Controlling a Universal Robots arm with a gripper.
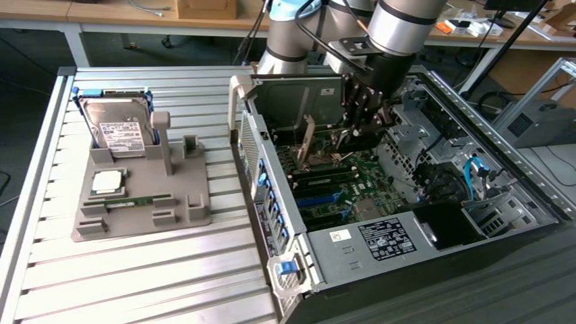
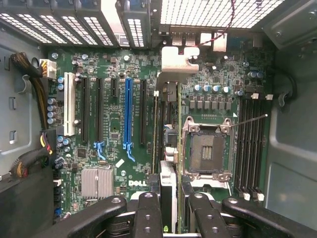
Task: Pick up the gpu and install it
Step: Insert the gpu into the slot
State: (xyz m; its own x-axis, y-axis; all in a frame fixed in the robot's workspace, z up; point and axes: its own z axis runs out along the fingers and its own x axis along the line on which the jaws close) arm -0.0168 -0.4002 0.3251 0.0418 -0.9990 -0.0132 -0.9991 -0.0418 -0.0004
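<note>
My gripper (image 1: pixel 358 131) reaches down inside the open computer case (image 1: pixel 378 236), over the green motherboard (image 2: pixel 114 124). Its black fingers (image 2: pixel 148 213) are shut on the gpu (image 2: pixel 168 129), a thin card seen edge-on. The card's silver bracket (image 2: pixel 179 58) points toward the case's rear slot openings. In the exterior view the gpu (image 1: pixel 308 140) is a tan upright strip just left of the gripper. The card lies between the black expansion slots and the CPU socket (image 2: pixel 205 148), right of the long blue slot (image 2: pixel 128 114). Whether its edge touches a slot I cannot tell.
On the slatted table, at the exterior view's left, a grey fixture (image 1: pixel 189 209) holds a silver hard drive (image 1: pixel 121 131), a CPU chip (image 1: pixel 108 180) and a green RAM stick (image 1: pixel 131 201). Case walls stand around the gripper, with open room over the motherboard; the blue cable is well off to the right.
</note>
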